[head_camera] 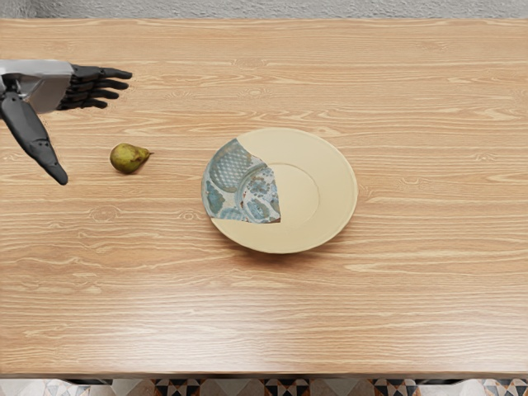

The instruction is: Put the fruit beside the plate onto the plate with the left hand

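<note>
- Left hand (70,87): entered from the far-left edge; fingers (103,85) stretched out toward the right, loosely side by side, holding nothing.
- Pear (129,157): lay on the table (264,322), nearer than the fingertips and slightly to their right, apart from them. It sat left of the plate (334,194) and was not touching it.
- Long axis of the pear: ran roughly left to right, narrow stem end toward the plate.
- Judged requirement: the hand needed to come nearward and down over the pear, then carry it right.
- Nearer arm: the left, the only one in view.
- Count: one pear, one plate with a blue patterned patch on its left, one hand.
</note>
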